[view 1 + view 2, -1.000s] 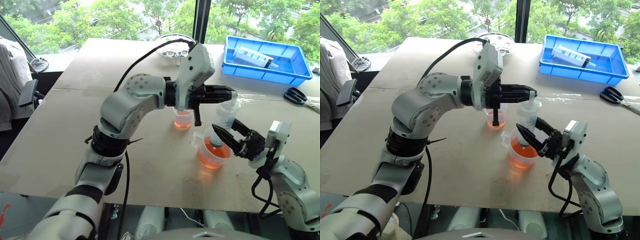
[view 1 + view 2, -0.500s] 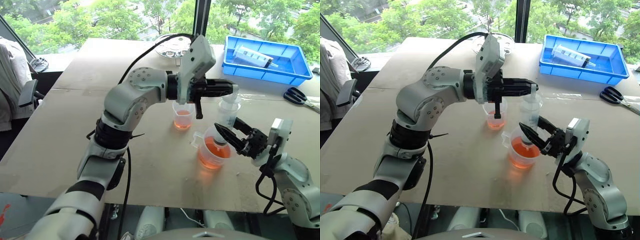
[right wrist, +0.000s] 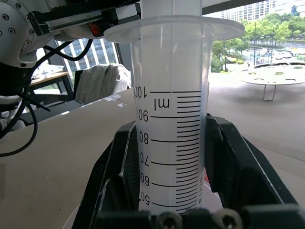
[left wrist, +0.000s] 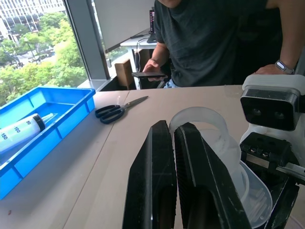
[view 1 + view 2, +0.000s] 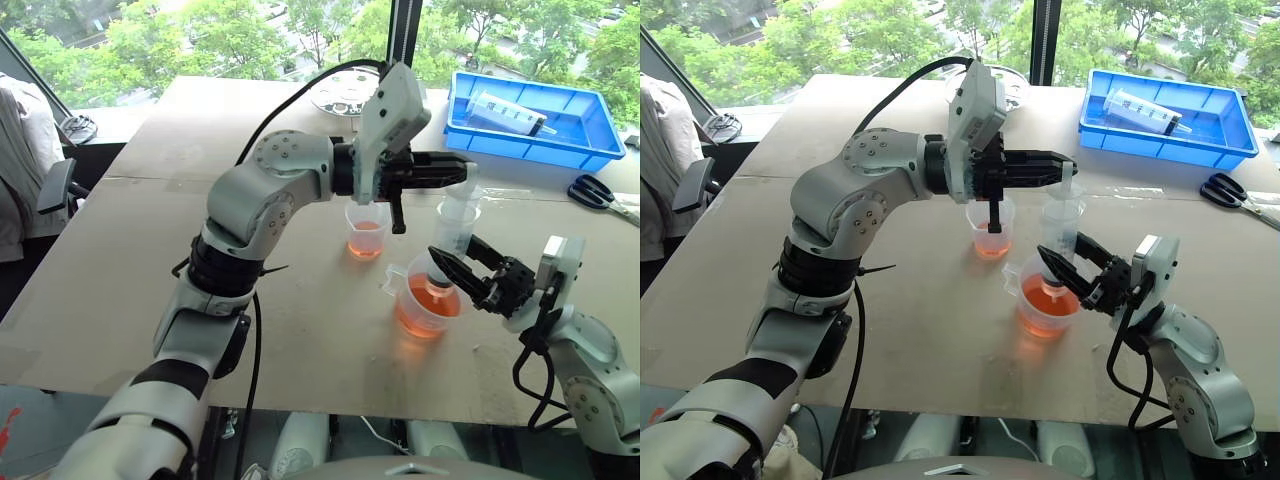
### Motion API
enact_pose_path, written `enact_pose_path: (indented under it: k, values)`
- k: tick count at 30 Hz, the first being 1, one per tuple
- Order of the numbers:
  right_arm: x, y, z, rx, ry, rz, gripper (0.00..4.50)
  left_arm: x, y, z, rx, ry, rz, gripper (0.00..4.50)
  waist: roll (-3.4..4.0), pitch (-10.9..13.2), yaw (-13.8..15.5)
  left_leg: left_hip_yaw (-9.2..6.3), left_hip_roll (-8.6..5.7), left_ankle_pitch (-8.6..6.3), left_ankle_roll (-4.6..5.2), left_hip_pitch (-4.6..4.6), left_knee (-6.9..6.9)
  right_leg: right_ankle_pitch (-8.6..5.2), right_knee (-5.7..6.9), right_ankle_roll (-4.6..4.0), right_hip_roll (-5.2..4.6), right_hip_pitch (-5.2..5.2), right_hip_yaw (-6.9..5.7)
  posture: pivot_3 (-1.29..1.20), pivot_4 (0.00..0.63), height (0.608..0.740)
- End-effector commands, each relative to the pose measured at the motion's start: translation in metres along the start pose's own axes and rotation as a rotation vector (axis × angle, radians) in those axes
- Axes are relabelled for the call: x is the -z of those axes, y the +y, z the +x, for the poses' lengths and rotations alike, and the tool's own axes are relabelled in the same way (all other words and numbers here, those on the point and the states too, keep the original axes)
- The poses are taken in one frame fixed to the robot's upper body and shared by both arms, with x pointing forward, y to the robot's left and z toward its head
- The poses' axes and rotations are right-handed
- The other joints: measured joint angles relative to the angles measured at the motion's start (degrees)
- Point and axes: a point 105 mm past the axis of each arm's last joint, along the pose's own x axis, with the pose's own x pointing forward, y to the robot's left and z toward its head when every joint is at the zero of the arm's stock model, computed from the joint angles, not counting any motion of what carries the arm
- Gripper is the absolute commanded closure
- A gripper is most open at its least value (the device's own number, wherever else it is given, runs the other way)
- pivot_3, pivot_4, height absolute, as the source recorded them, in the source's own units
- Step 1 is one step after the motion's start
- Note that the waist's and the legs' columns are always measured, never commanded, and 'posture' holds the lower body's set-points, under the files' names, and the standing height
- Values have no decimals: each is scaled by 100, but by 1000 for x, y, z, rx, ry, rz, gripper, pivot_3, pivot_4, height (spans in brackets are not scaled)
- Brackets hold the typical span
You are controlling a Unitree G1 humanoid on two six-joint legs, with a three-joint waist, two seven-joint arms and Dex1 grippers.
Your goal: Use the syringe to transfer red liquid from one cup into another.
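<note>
On the table (image 5: 150, 300), right pincer (image 5: 447, 268) grips syringe (image 5: 455, 228) in red-filled handled cup (image 5: 427, 305); left pincer (image 5: 462, 173) closed.

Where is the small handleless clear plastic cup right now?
In the left eye view, the small handleless clear cup stands mid-table, beyond-left of the larger handled measuring cup, beneath the left claw.

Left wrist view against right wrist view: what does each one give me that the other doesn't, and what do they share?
Left wrist view: a person holding a phone beyond the table, scissors, the blue tray, and the shut left fingers. Right wrist view: the right fingers clamped around the syringe, its graduation marks readable. Both: the syringe and the tan table.
</note>
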Motion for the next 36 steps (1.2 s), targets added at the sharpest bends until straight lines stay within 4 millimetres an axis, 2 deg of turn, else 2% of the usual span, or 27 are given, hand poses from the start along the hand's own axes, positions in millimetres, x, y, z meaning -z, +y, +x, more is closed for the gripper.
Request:
enact_pose_path:
  k: [1,16,20,21,23,28,30,31,36]
  values:
    - [1,24,4,-126,15,16,3060,-30,26,-19,-160,-66,99,4500,0,0,0,0,0,0,0,0,0,0,0,0,0,0,0,0,150,740]
    - [6,22,2,-112,25,30,3060,-37,23,-18,-151,-111,95,4500,0,0,1,0,0,0,0,0,0,0,0,0,0,0,0,0,150,740]
    - [0,21,4,-97,-8,43,3060,-35,17,-19,-123,-136,55,4500,0,0,0,0,0,0,0,0,0,0,0,0,0,0,0,0,150,740]
    - [-4,20,5,-95,-27,47,3060,-37,16,-21,-115,-159,21,4008,1,0,-2,0,0,0,0,0,0,0,0,0,0,0,0,0,150,740]
    - [-14,21,7,-101,-69,55,3060,-40,17,-27,-123,-191,-35,3616,2,1,-7,0,1,0,0,0,0,0,1,0,0,-1,0,0,150,740]
    - [-43,25,11,-131,-170,105,3060,-42,12,-55,-109,-214,-188,1323,3,2,-35,-2,2,0,0,-1,0,0,3,0,0,-2,1,0,150,740]
    - [-53,29,11,-167,-182,152,3060,-44,20,-73,-151,-252,-297,307,3,2,-28,-3,4,0,0,1,0,0,4,0,0,-3,0,0,150,740]
    - [-57,31,11,-180,-184,165,3060,-45,23,-80,-167,-265,-334,3,3,2,-18,-6,5,0,0,0,0,0,5,0,0,-4,-3,0,150,740]
    - [-73,30,9,-209,-185,162,3060,-46,40,-114,-311,-302,-421,0,0,2,19,-14,-2,0,0,-4,9,0,3,1,-4,1,-13,0,150,740]
